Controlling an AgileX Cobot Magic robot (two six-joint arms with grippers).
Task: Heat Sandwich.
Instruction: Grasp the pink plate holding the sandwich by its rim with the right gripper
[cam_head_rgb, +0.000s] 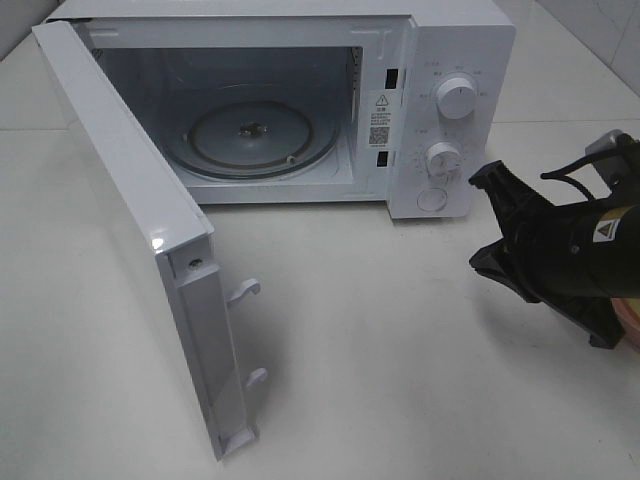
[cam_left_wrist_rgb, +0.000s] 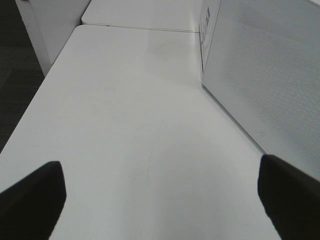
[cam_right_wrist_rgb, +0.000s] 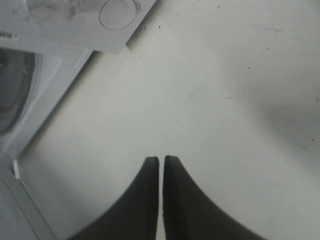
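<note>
microwave (cam_head_rgb: 470, 45): white boxy shell, smooth, matte; left wrist view shows a side wall with fine dotted vent holes
door (cam_head_rgb: 130, 220): swung wide open toward the left of the high view, flat white slab, glossy edge, two white hook latches (cam_head_rgb: 246, 290) on its free edge
cavity: pale grey walls, holds a round clear glass turntable (cam_head_rgb: 265, 135) with ribbed rim, lying flat on the floor
control panel (cam_head_rgb: 455, 130): upper knob (cam_head_rgb: 458, 98) and lower knob (cam_head_rgb: 443, 160), both round white plastic with printed tick marks; round button (cam_head_rgb: 432, 200) below; label sticker (cam_head_rgb: 381, 118) on the door frame
table (cam_head_rgb: 400, 350): white, smooth, faint scuffs and specks in the right wrist view; seam to a second tabletop in the left wrist view
right gripper (cam_right_wrist_rgb: 161, 161): black, matte, curved tapered fingers pressed nearly together with only a hairline slit, pinching nothing; hangs above bare table in front of the control panel, at the right of the high view
left gripper (cam_left_wrist_rgb: 160, 200): black fingertips spread wide, nothing between them; low over the table beside the microwave's side wall; outside the high view
pink plate edge (cam_head_rgb: 633, 322): thin curved sliver at the frame edge behind the right arm, contents hidden
sandwich: not visible in any view, can't tell where it is
</note>
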